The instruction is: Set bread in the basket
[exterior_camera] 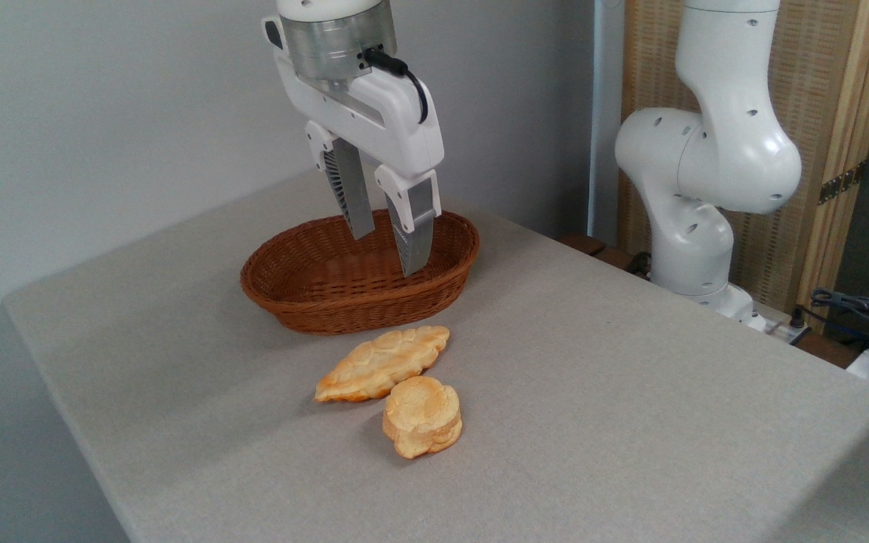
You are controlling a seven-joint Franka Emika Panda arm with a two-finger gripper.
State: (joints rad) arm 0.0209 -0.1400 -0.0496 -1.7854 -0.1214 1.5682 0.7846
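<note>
- My jaws are spread wide with nothing between them; gripper [387,245] hangs over the wicker basket [306,302], fingertips well above the rim.
- Target bun [422,415] sits on the table [631,392], in front of the basket, lying flat.
- Risk: leaf-shaped pastry [382,363] lies just beside the bun, maybe touching. A finger coming down on that side could clip or drag it, or I grab the wrong one.
- Risk: bun's lobed edge gives uneven contact; an off-centre pinch could let it roll out.
- Count: one bun, one pastry, one basket, basket empty.
</note>
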